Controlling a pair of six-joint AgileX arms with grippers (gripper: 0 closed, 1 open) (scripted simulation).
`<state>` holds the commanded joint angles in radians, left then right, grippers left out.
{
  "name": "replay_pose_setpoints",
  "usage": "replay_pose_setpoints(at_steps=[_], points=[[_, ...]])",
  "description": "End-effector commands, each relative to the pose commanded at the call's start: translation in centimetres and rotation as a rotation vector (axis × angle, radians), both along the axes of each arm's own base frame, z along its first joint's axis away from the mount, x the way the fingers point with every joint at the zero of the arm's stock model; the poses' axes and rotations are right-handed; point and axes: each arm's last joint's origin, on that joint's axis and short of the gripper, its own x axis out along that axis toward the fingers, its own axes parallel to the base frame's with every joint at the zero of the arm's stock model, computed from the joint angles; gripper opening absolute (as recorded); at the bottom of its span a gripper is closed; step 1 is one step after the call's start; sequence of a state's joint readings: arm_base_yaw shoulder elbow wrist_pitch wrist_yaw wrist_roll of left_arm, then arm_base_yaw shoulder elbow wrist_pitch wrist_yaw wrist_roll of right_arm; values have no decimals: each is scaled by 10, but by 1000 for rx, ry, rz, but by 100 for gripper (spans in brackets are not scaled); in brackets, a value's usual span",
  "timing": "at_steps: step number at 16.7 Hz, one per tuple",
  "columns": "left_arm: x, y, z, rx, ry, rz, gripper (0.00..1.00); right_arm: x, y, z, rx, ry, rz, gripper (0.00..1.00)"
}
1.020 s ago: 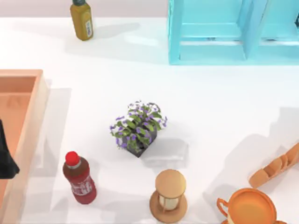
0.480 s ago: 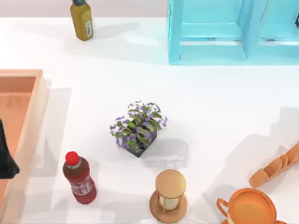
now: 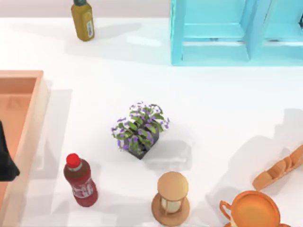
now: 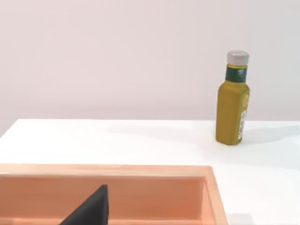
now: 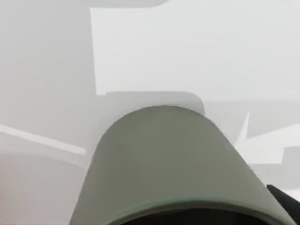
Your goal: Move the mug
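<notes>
Mug (image 3: 256, 210): glossy orange, upright, at the bench's (image 3: 213, 104) near edge close to the right corner, partly cut off by the top view's lower border. Loop handle faces the bench's left side. Nothing touches it.

Just beyond the mug toward the right edge lies an orange-tan ridged object (image 3: 280, 168), set diagonally; cannot tell what it is. Left of the mug along the near edge stands the tan wooden hourglass (image 3: 171, 197), upright, near the mug but apart from it. Farther left, a red bottle (image 3: 80, 179) with a red cap. Mid-bench, a small dark pot of purple flowers (image 3: 139, 128).

Far edge: a yellow-green bottle (image 3: 83, 19) toward the left, a light blue shelf unit (image 3: 232, 30) toward the right. An orange tray (image 3: 28, 123) runs along the left edge.

Left arm parked over the tray; a dark part of it (image 3: 5, 158) shows at the left edge. Cannot tell how the left fingers stand, nor the right. Right wrist view: a grey rounded surface (image 5: 168, 159) close up against a pale background.
</notes>
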<state>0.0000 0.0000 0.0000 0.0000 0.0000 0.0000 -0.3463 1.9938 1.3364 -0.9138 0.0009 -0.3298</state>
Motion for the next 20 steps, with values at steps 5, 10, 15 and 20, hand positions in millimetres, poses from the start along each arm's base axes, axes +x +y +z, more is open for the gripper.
replay_pose_setpoints(at_steps=[5,10,15,20], points=[[0,0,0,0,0,0,100,0,0,0,0,0,0,0],[0,0,0,0,0,0,100,1,-5,1,0,5,-1,0],[0,0,0,0,0,0,100,11,-60,23,-12,8,1,0],[0,0,0,0,0,0,100,5,-132,62,-49,-13,1,0]])
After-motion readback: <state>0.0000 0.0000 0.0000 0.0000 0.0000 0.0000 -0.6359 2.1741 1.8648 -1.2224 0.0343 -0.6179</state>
